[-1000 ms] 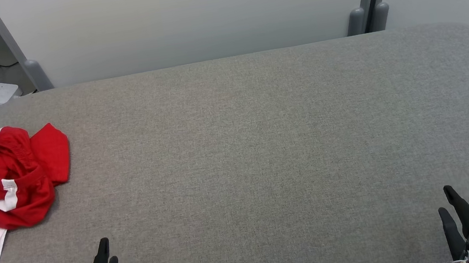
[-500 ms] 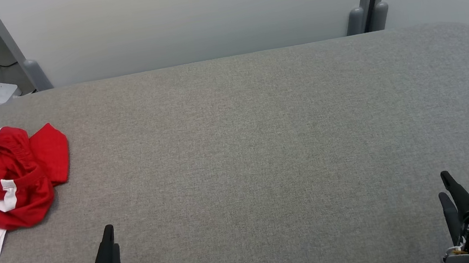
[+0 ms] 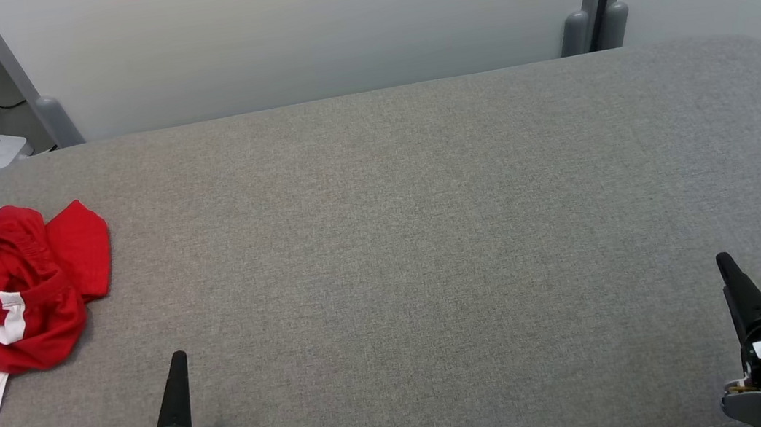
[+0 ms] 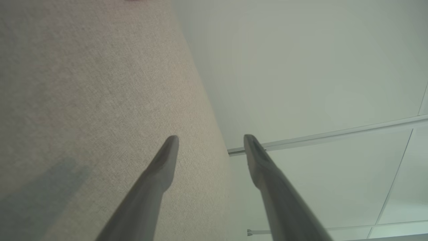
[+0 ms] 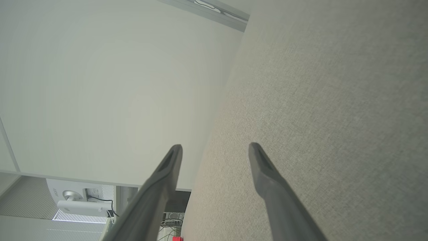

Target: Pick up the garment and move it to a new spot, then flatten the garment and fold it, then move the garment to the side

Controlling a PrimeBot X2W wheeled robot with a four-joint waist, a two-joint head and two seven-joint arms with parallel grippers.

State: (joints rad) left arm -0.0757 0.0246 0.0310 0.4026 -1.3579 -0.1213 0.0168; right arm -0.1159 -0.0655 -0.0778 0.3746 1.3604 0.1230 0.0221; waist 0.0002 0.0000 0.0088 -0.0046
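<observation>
Hovering released: left end effector [image 4: 211, 138], right end effector [image 5: 215, 146]; garment [image 3: 1, 293] crumpled at table [image 3: 423, 200] left edge.

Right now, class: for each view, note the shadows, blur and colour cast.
Head view: even light, sharp, faint shadow beside the left hand. Left wrist view: blurred fingers, soft shadow on the grey surface. Right wrist view: blurred fingers, pale greenish cast.

Table [image 3: 384, 242] centre, right passable; garment [image 3: 10, 306] heaped far left.
</observation>
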